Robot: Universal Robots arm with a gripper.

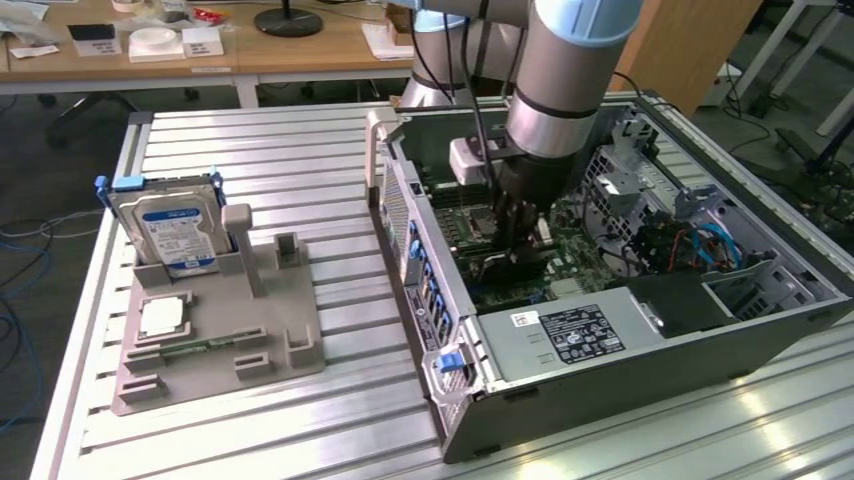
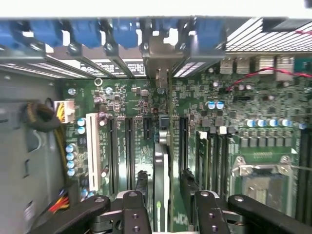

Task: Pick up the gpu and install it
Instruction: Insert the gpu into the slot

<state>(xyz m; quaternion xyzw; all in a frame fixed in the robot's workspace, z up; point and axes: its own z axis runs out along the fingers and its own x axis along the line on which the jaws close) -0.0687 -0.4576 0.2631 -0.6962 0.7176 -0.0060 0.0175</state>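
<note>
My gripper [image 2: 163, 207] deep in PC case [image 1: 747, 345], fingers [image 2: 134, 209] spread either side of gpu [image 2: 161, 180], card edge-on, upright on motherboard [image 2: 141, 105], hard drive [image 1: 171, 232] on stand near table's left edge

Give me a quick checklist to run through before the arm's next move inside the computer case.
1. gpu standing on edge on the motherboard, in line with a slot: ok.
2. gpu pressed fully home in the slot: cannot tell.
3. gripper straddling the gpu, with a gap between each of the fingers and the card: ok.
4. Red wire away from the gpu: ok.
5. Hard drive upright in its stand outside the case: ok.
</note>
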